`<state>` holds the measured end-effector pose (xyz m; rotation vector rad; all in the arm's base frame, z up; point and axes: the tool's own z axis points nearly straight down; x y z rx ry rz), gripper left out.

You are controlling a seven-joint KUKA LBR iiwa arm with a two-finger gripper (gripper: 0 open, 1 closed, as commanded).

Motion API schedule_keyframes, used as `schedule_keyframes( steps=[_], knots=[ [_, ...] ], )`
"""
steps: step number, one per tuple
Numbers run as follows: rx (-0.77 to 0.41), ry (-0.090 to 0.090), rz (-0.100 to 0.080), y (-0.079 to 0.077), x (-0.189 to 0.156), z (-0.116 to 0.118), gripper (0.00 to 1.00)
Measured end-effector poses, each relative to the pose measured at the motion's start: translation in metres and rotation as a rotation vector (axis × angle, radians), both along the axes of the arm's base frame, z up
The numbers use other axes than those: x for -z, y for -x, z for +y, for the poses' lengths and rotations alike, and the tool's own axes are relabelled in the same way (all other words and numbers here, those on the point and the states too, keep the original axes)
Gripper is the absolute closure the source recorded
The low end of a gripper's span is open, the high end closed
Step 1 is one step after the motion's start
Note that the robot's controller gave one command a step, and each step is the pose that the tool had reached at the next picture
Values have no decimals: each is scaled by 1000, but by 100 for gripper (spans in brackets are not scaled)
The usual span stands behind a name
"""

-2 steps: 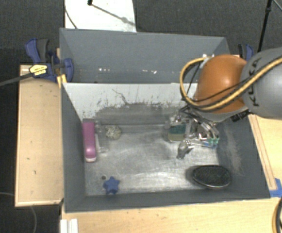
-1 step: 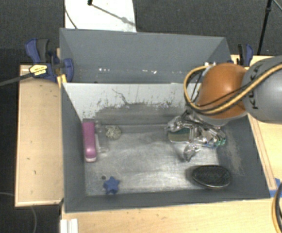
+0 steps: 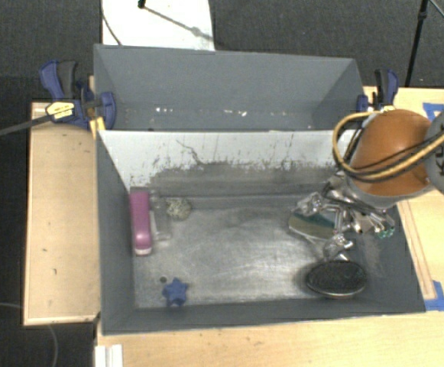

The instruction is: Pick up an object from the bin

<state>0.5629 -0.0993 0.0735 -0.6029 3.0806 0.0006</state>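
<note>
In the bin [image 3: 229, 243], the arm [image 3: 382, 157] hangs near a dark oval disc [image 3: 336, 279].

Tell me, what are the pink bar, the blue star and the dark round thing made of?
The pink bar looks like smooth plastic: one even, bright colour. The blue star may be plastic or rubber, dull and solid-coloured; it is hard to tell. The dark round thing could be hard plastic or metal, with a faint shine on its rim.
</note>
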Motion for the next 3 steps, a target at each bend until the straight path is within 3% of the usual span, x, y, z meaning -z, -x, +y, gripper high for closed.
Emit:
schedule_keyframes(
  steps=[1, 2, 3],
  knots=[
    [0, -4, -1, -1, -1, 5, 100],
    [-245, 3, -6, 36, -118, 12, 100],
    [-264, 4, -9, 38, -263, 11, 100]
  ],
)
